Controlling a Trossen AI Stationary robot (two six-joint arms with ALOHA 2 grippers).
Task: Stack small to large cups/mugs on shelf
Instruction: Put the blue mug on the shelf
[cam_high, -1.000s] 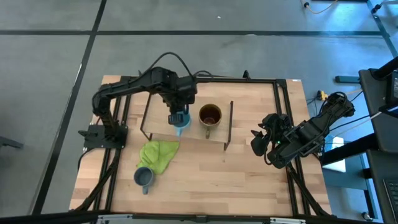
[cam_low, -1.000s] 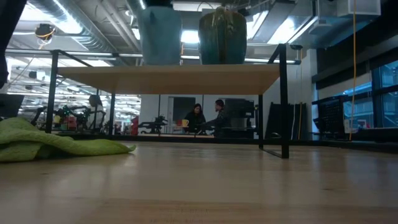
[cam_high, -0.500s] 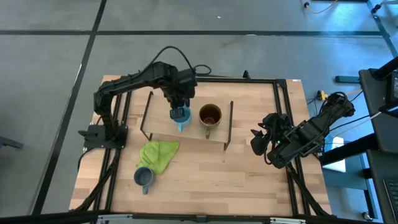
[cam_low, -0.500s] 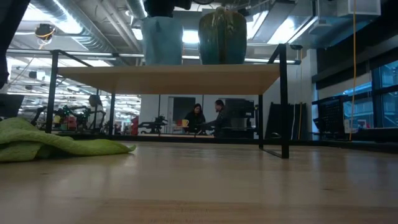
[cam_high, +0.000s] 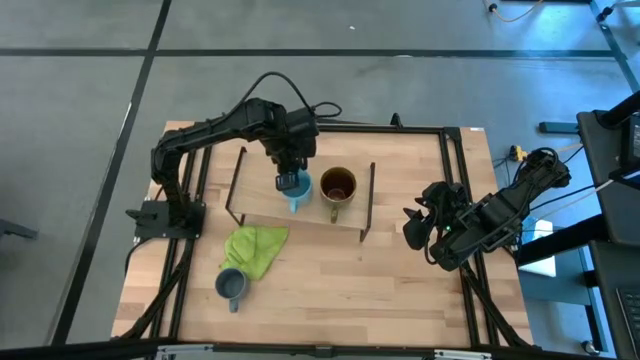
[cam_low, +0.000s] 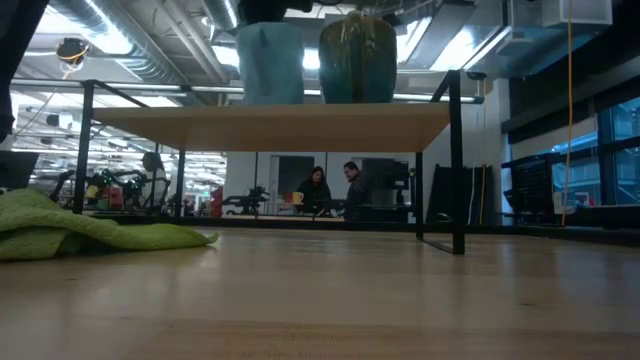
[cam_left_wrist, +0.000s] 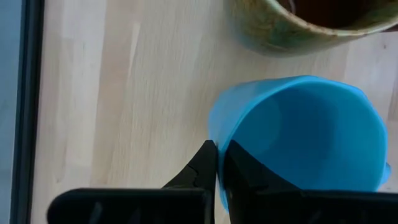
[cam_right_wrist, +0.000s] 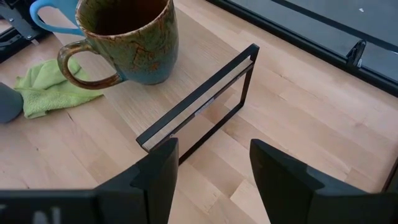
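Your left gripper (cam_left_wrist: 216, 163) pinches blue mug (cam_left_wrist: 298, 140) rim on shelf (cam_high: 262, 200), brown mug (cam_high: 338, 185) at its 3 o'clock; right gripper (cam_right_wrist: 211, 163) part open, empty

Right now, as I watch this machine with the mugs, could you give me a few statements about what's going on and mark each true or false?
1. The left pincer is shut on the rim of the bright light-blue mug on the shelf. True.
2. The olive-brown mug stands on the lime-green cloth. False: it stands on the shelf beside the blue mug; the lime-green cloth lies on the table in front of the shelf.
3. The small grey-blue mug is already on the shelf. False: it sits on the table, near the cloth.
4. The right pincer is open and holds nothing, off to the shelf's right. True.
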